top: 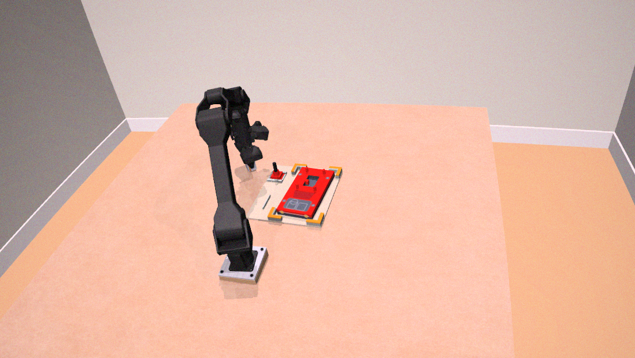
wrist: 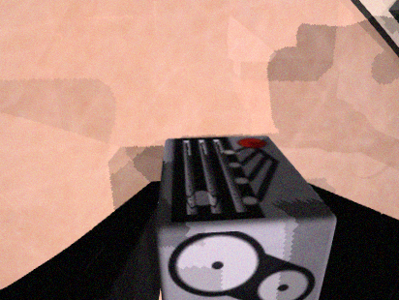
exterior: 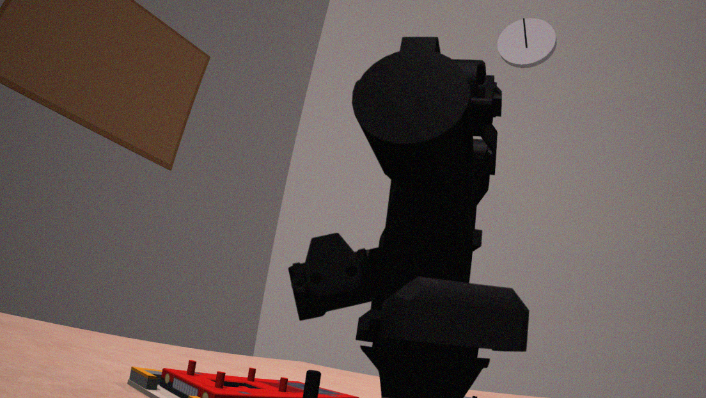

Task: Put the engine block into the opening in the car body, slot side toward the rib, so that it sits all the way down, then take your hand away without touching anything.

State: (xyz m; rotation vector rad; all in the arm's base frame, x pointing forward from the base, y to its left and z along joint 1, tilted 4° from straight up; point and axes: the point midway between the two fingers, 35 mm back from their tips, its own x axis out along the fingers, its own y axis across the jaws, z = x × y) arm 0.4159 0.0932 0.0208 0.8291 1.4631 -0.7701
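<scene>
My gripper (top: 251,166) (wrist: 222,192) is shut on the grey engine block (wrist: 218,252), left of the board and low over the table. In the wrist view the block's upper face shows dark grooves and a red disc, its near face two white pulleys. I cannot tell whether it touches the table, nor which side is the slot side. In the exterior view the fingertips and block are cut off. The red car body (top: 328,176) (exterior: 197,378) lies flat on the board with its opening (top: 313,181) (exterior: 238,384) empty. The rib is too small to make out.
The pale board (top: 276,193) has orange corner brackets (top: 316,220) (exterior: 143,375) around the car. Red pegs stand up near the opening. A red base with a black upright stick (top: 274,167) (exterior: 311,384) stands between gripper and car. A thin grey bar (top: 266,202) lies on the board.
</scene>
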